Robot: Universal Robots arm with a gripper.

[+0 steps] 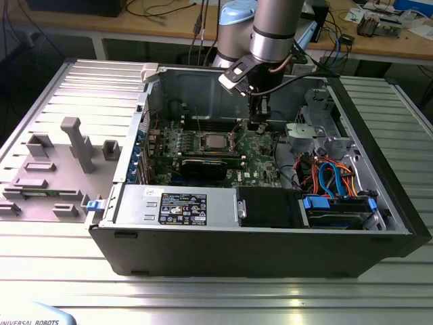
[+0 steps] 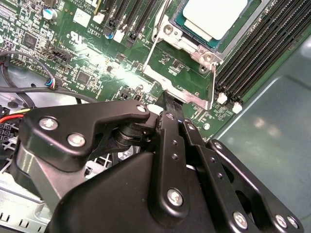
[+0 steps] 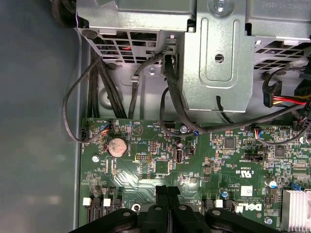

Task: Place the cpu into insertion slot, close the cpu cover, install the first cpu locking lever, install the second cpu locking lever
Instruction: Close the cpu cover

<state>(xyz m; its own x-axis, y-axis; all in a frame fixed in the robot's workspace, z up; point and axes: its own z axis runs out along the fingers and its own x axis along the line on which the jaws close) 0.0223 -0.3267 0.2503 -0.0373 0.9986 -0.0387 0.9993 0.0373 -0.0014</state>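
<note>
Nearest the lens, the grey power supply (image 1: 176,205) is seen in front of the insertion slot (image 1: 201,142). Within that slot the cpu (image 1: 216,141) is seated, framed by the cpu cover (image 2: 171,30). Just beside the slot, on the exterior view's right, the gripper (image 1: 259,126) is held low, its fingers (image 2: 170,126) clenched together on nothing, with the tips close to the slot's metal edge.

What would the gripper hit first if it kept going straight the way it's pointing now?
Most likely the green circuit board, right beside the socket's metal frame; the gripper points down at that spot. Depth is unclear, so it could catch that frame first.
</note>
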